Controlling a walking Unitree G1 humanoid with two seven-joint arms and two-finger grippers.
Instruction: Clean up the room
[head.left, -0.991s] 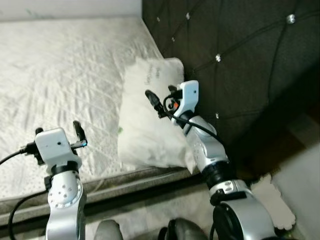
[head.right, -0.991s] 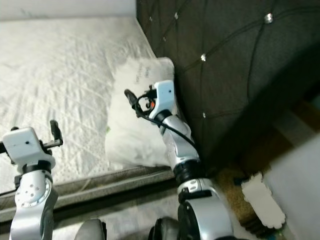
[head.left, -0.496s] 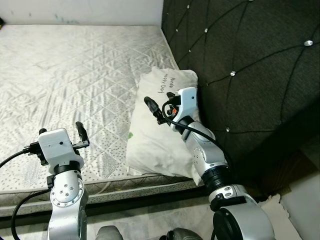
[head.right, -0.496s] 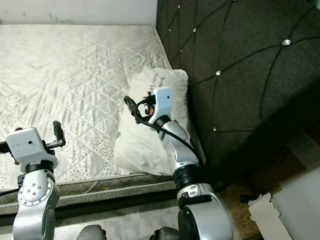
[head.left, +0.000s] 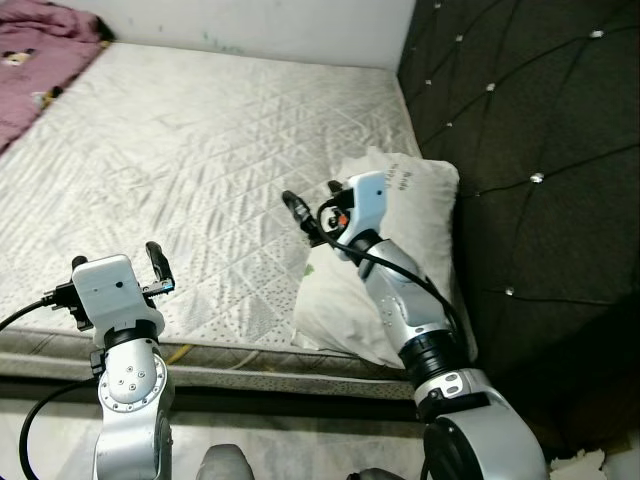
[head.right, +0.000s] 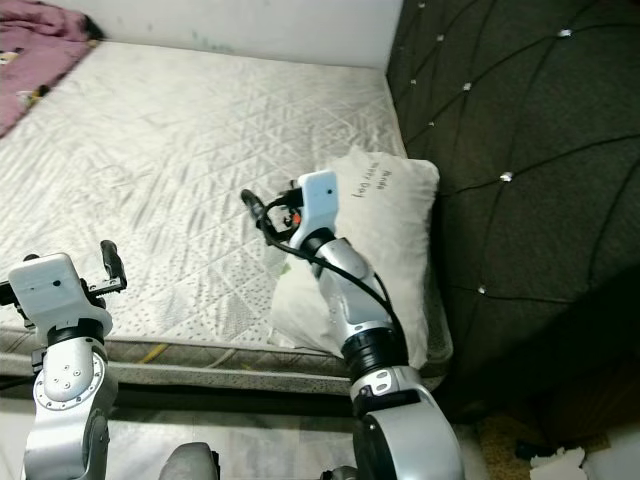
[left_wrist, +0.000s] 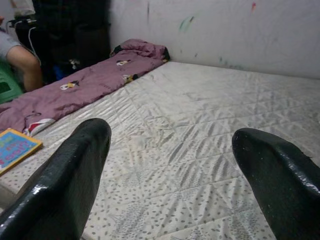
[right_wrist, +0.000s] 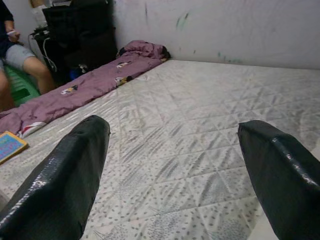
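Observation:
A white pillow (head.left: 425, 215) lies at the head end of the bare quilted mattress (head.left: 200, 130), against the dark tufted headboard (head.left: 530, 120). My right gripper (head.left: 312, 205) hovers over the pillow's inner edge, open and holding nothing. My left gripper (head.left: 157, 265) is raised near the mattress's front edge, also open and empty. A crumpled purple blanket (head.left: 40, 50) lies along the far left side of the bed, also seen as blanket (left_wrist: 75, 82). A colourful book (left_wrist: 15, 147) rests beside it near the mattress edge.
A person sits past the far side of the bed on a green stool; a bare leg (right_wrist: 22, 62) shows. Dark furniture (right_wrist: 85, 30) stands against the white wall behind. Floor runs along the bed's front edge (head.left: 300, 380).
The camera has swung left, bringing more of the mattress and the purple blanket into view. Both arms keep the same pose and both grippers stay open. The pillow has not moved.

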